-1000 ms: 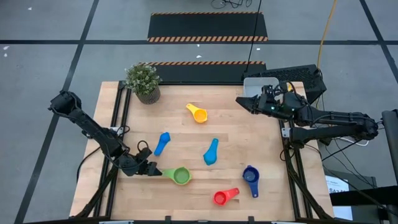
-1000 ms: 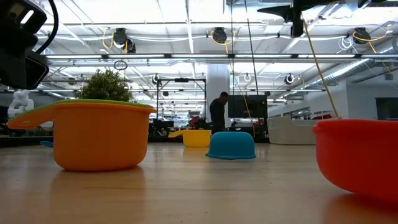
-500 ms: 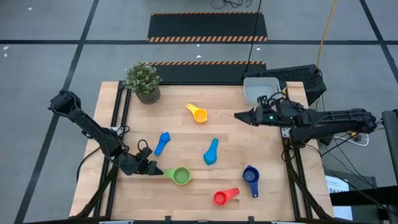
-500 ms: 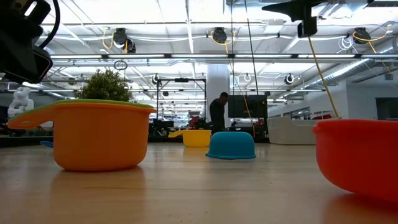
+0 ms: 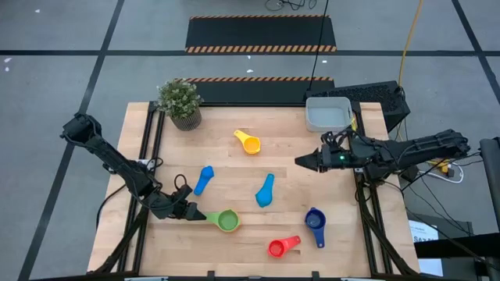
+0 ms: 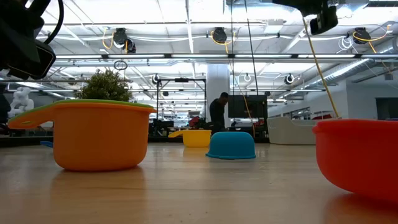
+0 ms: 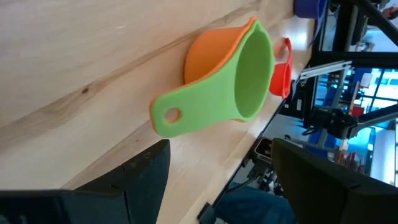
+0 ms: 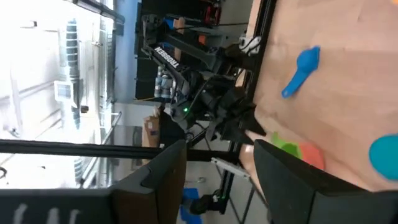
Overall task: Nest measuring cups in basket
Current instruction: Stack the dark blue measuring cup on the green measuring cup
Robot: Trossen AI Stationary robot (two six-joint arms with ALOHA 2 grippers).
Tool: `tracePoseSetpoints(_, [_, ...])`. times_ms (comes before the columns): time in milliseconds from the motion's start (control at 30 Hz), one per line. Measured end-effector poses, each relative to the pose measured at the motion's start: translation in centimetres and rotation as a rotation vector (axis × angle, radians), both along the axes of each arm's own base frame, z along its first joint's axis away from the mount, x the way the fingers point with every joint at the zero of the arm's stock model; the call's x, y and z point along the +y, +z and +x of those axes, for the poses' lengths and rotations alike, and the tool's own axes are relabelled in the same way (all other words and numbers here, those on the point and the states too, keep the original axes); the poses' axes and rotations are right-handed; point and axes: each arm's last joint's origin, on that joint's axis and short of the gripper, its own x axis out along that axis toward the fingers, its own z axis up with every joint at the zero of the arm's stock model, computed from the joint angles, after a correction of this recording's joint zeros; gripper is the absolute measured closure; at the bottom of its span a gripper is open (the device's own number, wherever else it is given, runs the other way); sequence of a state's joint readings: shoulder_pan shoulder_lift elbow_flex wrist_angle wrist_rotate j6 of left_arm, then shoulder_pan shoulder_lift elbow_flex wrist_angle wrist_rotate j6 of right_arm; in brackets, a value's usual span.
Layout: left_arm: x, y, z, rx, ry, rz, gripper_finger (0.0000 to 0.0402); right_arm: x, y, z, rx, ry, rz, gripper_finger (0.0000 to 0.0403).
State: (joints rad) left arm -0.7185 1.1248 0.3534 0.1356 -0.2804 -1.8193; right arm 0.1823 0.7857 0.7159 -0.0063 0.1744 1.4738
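Swinging away from the basket, the right gripper had come off that grey bin within the last second and now hung over bare wood between it and the dark blue cup. Its jaws stood apart with nothing between them, so the likely reading was that the arm was heading out for a cup. The basket lay behind those jaws, at the table's far right corner; what sat inside it could not be made out from above.

The left gripper had moved only slightly over that second. Its jaws were spread wide, with the handle of the green cup just ahead of them and apparently untouched. That green cup already sat inside the orange cup, a nested pair waiting to be carried over (the red cup lay beyond it).

The yellow cup and the two light blue cups lay loose in the middle of the table, one of the blue ones close beside the left gripper.

From table height the right arm was cut off at the top edge, and the basket was hard to pick out among the room's clutter. A person stood far back.
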Motion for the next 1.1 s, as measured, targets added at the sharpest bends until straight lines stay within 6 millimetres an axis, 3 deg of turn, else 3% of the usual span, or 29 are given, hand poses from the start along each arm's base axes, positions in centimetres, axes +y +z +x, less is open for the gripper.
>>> tracePoseSetpoints(333, [-0.5, 0.7, 0.2, -0.077, -0.024, -0.042, 0.0119, 4.4, 0.6, 0.7, 0.046, 0.127, 0.150, 0.0234])
tracePoseSetpoints(567, [-1.1, 1.1, 0.1, -0.106, -0.073, -0.078, 0.0119, 8.6, 0.1, 1.4, 0.225, 0.245, 0.215, 0.0234])
tracePoseSetpoints(833, [-1.9, 2.2, 0.2, -0.161, -0.141, -0.041, 0.0119, 12.5, -1.8, 0.2, 0.399, 0.322, 0.320, 0.0235])
tracePoseSetpoints(1100, [-2.0, 2.5, 0.2, -0.179, -0.141, -0.023, 0.0119, 14.2, -3.1, -2.2, 0.604, 0.406, 0.354, 0.0235])
